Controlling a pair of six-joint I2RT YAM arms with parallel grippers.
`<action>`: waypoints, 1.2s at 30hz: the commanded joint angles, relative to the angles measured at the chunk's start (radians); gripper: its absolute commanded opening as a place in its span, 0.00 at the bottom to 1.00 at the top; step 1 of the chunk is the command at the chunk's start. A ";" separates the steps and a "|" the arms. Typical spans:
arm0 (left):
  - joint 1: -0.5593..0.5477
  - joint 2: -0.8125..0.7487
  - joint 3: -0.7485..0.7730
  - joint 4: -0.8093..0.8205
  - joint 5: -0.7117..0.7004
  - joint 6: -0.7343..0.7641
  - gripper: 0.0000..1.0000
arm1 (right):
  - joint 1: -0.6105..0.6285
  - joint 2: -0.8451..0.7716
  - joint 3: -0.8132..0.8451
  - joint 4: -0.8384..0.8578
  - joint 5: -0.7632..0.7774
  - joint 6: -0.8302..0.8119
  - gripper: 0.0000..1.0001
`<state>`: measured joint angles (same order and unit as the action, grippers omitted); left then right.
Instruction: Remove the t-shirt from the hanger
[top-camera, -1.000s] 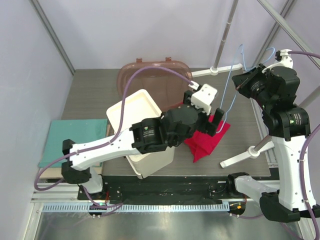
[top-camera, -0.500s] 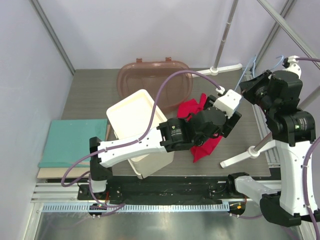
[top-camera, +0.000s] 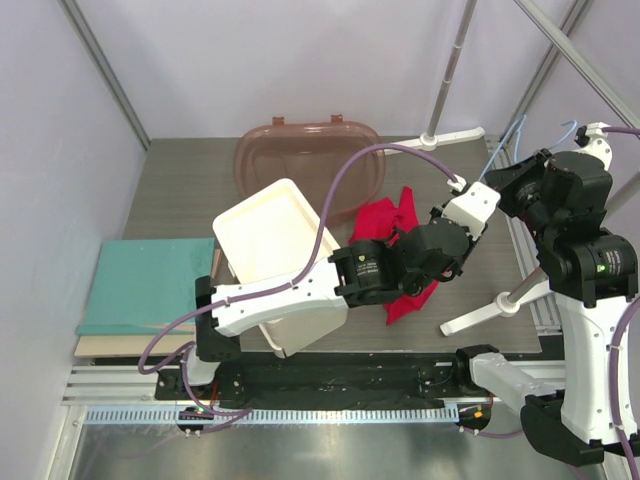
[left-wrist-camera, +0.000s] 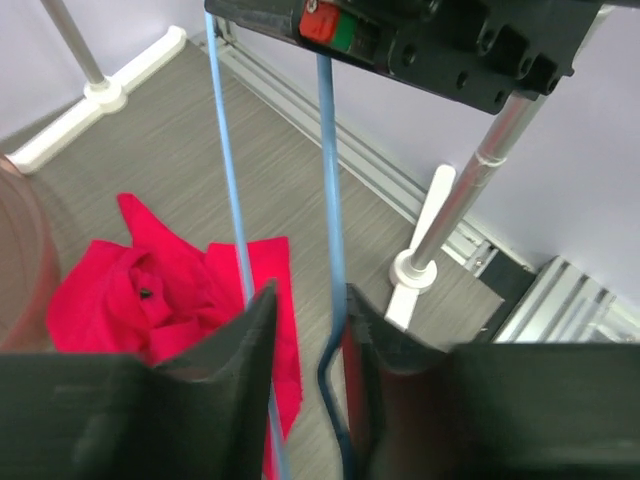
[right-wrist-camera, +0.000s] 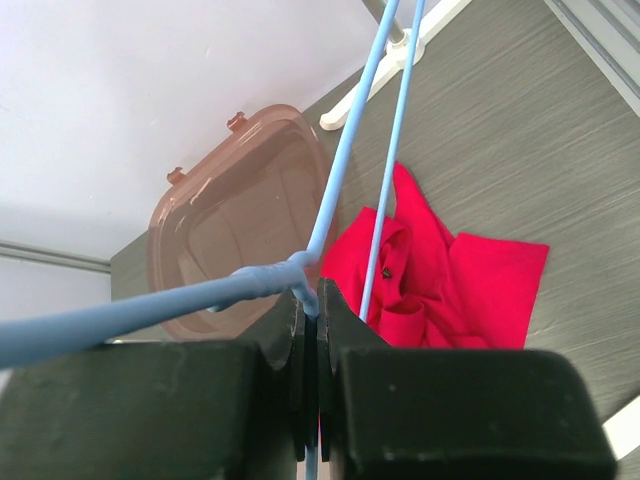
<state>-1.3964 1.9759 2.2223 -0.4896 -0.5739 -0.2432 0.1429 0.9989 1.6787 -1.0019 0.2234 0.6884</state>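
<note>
The red t-shirt (top-camera: 392, 222) lies crumpled on the grey table, partly under my left arm; it also shows in the wrist views (left-wrist-camera: 150, 290) (right-wrist-camera: 450, 275). The light-blue wire hanger (right-wrist-camera: 345, 160) is up in the air above it, bare. My right gripper (right-wrist-camera: 309, 300) is shut on the hanger at the twisted neck. My left gripper (left-wrist-camera: 308, 300) stands around one hanger wire (left-wrist-camera: 330, 180). The wire runs along its right finger, with a narrow gap left to the other finger. The second wire (left-wrist-camera: 225, 150) passes by the left finger.
A white box (top-camera: 275, 240) stands left of the shirt, with a brown translucent lid (top-camera: 300, 160) behind it. A teal mat (top-camera: 145, 280) lies at the far left. White-grey poles with feet stand at the back (top-camera: 450, 137) and at the near right (top-camera: 480, 310).
My left arm has swung right, from the shirt to the hanger wires, and its jaws have narrowed. The right arm has carried the hanger slightly right. The shirt has not moved and still lies crumpled.
</note>
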 joint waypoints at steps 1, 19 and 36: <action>0.008 0.006 0.039 0.020 -0.020 -0.010 0.17 | 0.004 -0.031 0.006 -0.015 -0.025 0.003 0.02; 0.051 -0.120 -0.053 -0.003 0.107 -0.041 0.00 | 0.003 -0.253 0.087 -0.115 -0.010 -0.136 0.79; 0.119 0.126 0.312 0.169 0.440 0.052 0.00 | 0.001 -0.700 0.088 -0.273 0.298 -0.132 0.45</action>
<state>-1.2972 2.0537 2.4874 -0.4374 -0.2317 -0.1951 0.1444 0.2867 1.7554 -1.2499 0.5091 0.5739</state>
